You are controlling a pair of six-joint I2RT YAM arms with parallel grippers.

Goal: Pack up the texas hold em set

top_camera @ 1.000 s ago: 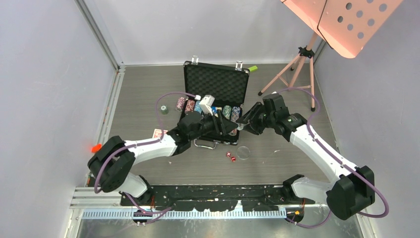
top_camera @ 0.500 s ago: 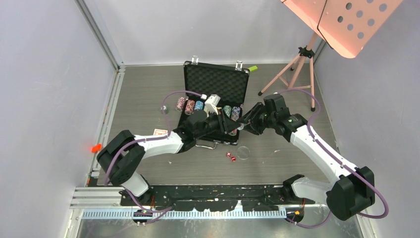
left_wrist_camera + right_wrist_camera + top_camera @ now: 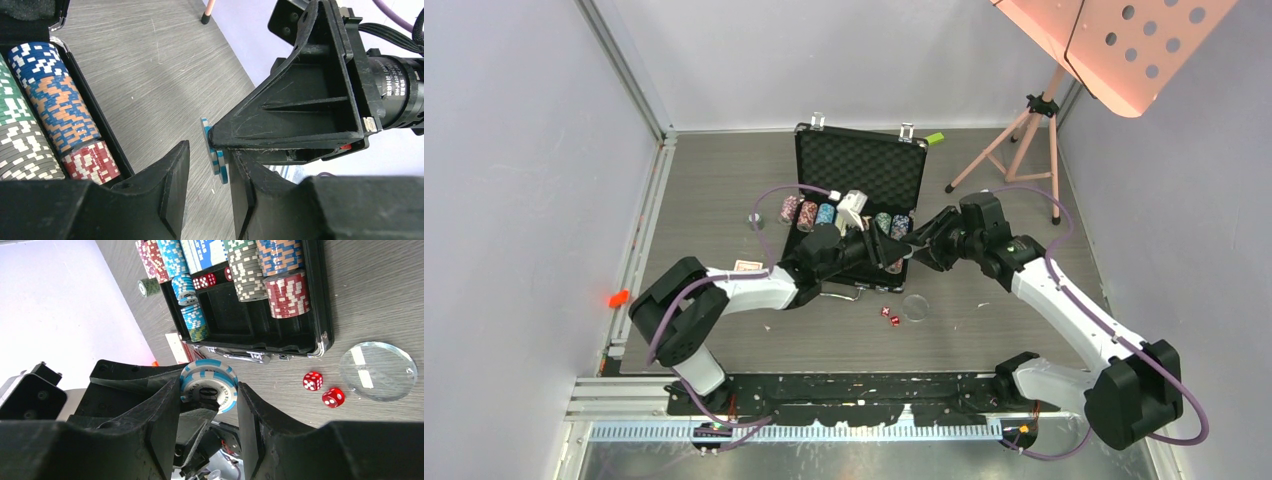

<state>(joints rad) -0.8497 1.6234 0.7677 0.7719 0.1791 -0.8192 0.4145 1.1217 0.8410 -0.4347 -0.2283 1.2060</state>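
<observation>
The black case [image 3: 861, 150] lies open mid-table, with rows of poker chip stacks [image 3: 824, 213] in its tray. Both grippers meet just in front of its right corner. My right gripper [image 3: 209, 390] is shut on a small stack of blue-and-white chips [image 3: 210, 377], held on edge above the table. My left gripper [image 3: 207, 165] stands around the same chips [image 3: 218, 162]. One of its fingers lies against them and the other stands apart. Two red dice [image 3: 312, 380] and the clear disc [image 3: 377, 371] lie on the table in front of the case.
A red-backed card deck [image 3: 746, 266] lies left of the case, partly under the left arm. A small chip stack [image 3: 755, 219] sits further back left. A red triangle [image 3: 618, 298] is at the left edge. A green block [image 3: 935, 138] and a pink tripod [image 3: 1024, 130] stand back right.
My left arm reached right, up to the right gripper, and its jaws narrowed around the chips held there. The right arm has barely moved.
</observation>
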